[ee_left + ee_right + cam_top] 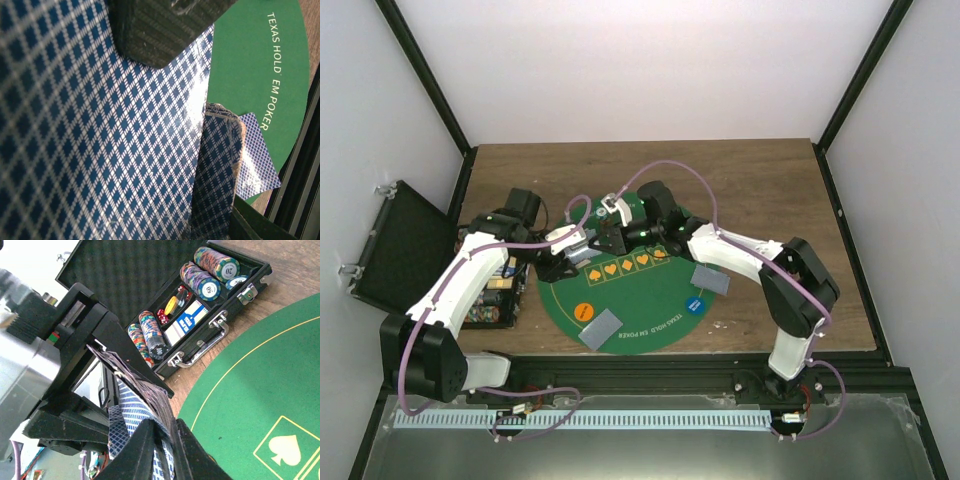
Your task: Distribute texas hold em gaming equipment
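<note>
Playing cards (100, 130) press right up to the left wrist lens, their blue-and-white lattice backs filling most of that view. One dark finger (160, 30) of the left tool (578, 252) lies across their top edge, and that tool is clamped on the pack.

Both wrist views show the lattice print. From above, the near pile (602, 328) and the right pile (710, 279), both face down on the green mat (650, 310), read as plain grey.

The right wrist view looks into the open case (220, 325), where stacked chips (209, 280) stand in compartments. From above, the left arm covers much of the case. The same view shows the right tool (164, 430) closed on the lower edge of the fanned cards, held over the far left part of the mat.

An orange disc (583, 311) and a blue disc (696, 304) lie on the mat, each near a pile, and the mat rests on the wooden worktop (750, 180). How many cards the right tool pinches cannot be made out, and the faces of the pack are hidden.
</note>
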